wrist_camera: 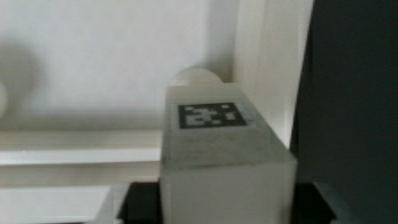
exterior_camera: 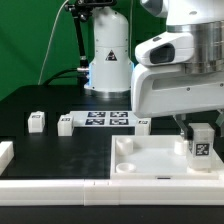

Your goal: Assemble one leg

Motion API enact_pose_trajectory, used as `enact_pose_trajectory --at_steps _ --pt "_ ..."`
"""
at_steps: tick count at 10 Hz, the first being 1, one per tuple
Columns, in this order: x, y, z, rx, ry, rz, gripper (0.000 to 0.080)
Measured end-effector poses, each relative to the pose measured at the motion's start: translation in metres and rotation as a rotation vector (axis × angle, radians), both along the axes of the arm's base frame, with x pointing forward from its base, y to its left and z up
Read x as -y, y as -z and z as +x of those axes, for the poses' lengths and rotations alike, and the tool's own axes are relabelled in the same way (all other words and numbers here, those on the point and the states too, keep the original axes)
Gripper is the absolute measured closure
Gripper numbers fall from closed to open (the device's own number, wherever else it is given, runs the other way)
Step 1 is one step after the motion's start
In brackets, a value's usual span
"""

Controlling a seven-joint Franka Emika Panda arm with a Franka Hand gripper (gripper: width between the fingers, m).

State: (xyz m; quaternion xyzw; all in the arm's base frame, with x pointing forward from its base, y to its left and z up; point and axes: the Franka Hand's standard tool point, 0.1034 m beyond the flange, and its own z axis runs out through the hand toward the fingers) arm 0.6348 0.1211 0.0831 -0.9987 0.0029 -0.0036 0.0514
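Pincer (exterior_camera: 200,132) clamped on leg (exterior_camera: 201,146), jaws narrowed to the leg's width and gripping its upper part. Leg is upright, over the tray (exterior_camera: 150,165) toward the exterior view's right. I can't tell whether its foot touches the tray floor.

Wrist view: leg (wrist_camera: 214,160) fills the middle, white tray (wrist_camera: 71,110) beneath it, black counter (wrist_camera: 356,100) beyond the tray edge.

Labels: one black-and-white square tag (exterior_camera: 200,150) on the leg's face, sharper at the wrist (wrist_camera: 210,115). It is pattern only, no letters I can read.

Marker board (exterior_camera: 100,120) lies flat on the counter (exterior_camera: 40,145) behind the tray, with two rows of tags. Spare leg (exterior_camera: 37,121) stands well apart, at the exterior view's left. Arm base (exterior_camera: 108,60) carries a small triangular sticker (exterior_camera: 110,57), too small to read.
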Motion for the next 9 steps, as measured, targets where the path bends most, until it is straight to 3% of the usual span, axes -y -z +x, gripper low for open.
enact_pose_trajectory --at_steps 6,9 --pt "0.0047 0.0010 0.0005 -0.056 0.694 -0.001 0.0499" --pt "0.0005 0.0012 -0.0007 -0.099 0.997 0.027 0.0499"
